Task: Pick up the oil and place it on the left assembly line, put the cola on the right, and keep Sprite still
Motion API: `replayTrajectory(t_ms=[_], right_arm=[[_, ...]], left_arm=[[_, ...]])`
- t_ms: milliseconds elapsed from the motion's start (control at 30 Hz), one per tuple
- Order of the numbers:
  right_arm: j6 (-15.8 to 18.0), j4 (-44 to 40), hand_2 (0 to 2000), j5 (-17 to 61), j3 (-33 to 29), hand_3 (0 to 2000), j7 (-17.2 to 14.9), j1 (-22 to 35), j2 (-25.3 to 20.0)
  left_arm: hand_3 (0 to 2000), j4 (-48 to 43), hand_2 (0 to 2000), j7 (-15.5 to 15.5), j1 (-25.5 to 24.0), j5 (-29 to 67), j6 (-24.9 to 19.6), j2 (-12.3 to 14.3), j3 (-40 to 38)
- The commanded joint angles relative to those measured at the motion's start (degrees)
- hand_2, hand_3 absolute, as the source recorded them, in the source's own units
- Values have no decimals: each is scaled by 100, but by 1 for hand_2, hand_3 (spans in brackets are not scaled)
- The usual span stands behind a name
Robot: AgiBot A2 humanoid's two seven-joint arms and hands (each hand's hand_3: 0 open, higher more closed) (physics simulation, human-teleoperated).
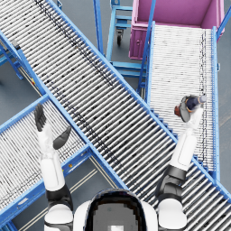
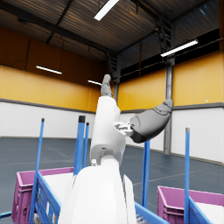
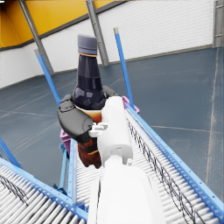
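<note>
2 hands were in view, and only 1 carried anything. Right hand (image 1: 186, 109) gripped the cola (image 1: 192, 103), a bottle of dark liquid with a grey cap and a reddish label band low on the body. In the right wrist view the dark fingers (image 3: 72, 119) wrapped the lower half of the cola (image 3: 89, 83), with the neck and cap standing clear above the right hand (image 3: 78, 122) and the cap pointing up. In the head view, the bottle sat over the near end of the right assembly line (image 1: 176, 67), close to where that line met the wide diagonal conveyor (image 1: 90, 90). Could not tell whether the base touched the rollers. The right wrist view showed the same right assembly line (image 3: 151, 164) running away behind the bottle between blue side rails. A magenta bin (image 1: 171, 11) stood at the far end of the line. Left hand (image 1: 47, 131) held nothing: fingers straight and together, thumb spread out to the side, palm raised over the left assembly line (image 1: 18, 153) and not in contact with it. The left wrist view confirmed this, with the left hand (image 2: 118, 124) lifted towards the warehouse roof, thumb (image 2: 151, 121) jutting sideways and nothing between thumb and fingers. 2 magenta bins (image 2: 26, 188) (image 2: 175, 199) showed low in that view, 1 on each side of the forearm. Blue posts stood beside both.
</note>
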Motion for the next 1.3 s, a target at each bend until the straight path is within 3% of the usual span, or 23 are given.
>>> replayTrajectory(t_ms=[33, 67, 133, 200, 433, 667, 1000, 1300], right_arm=[[-1, -1085, 639, 0, -245, 1673, 1, 908, 337], [-69, -1372, 0, -1, -278, 1347, 6, 1133, 423], [-152, -1575, 0, -2, -260, 693, 12, 1425, 560], [-194, -1192, 0, -4, -213, 40, 16, 1413, 556], [-233, 1501, 0, -5, 432, 0, 20, 913, 414], [-236, 3043, 0, -2, 795, 0, 20, -107, 181], [-237, 3976, 0, 0, 1292, 0, 20, -1369, -33], [-230, 4040, 0, -27, 1361, 0, 13, -1614, -73]], left_arm=[[0, 46, 0, 0, 97, 0, 0, -27, 36], [0, 20, 0, 0, 81, 0, 0, -22, 26], [0, 20, 0, 0, 81, 0, 0, -20, 25], [0, 11, 0, 0, 98, 0, 0, -22, 49], [0, -7, 0, 0, 94, 0, 0, -12, 111], [0, 85, 0, 0, 137, 0, 0, -5, 212], [0, 291, 0, 0, 365, 1, 0, -21, 259], [0, 240, 0, 7, 203, -22, 7, 12, 289]])
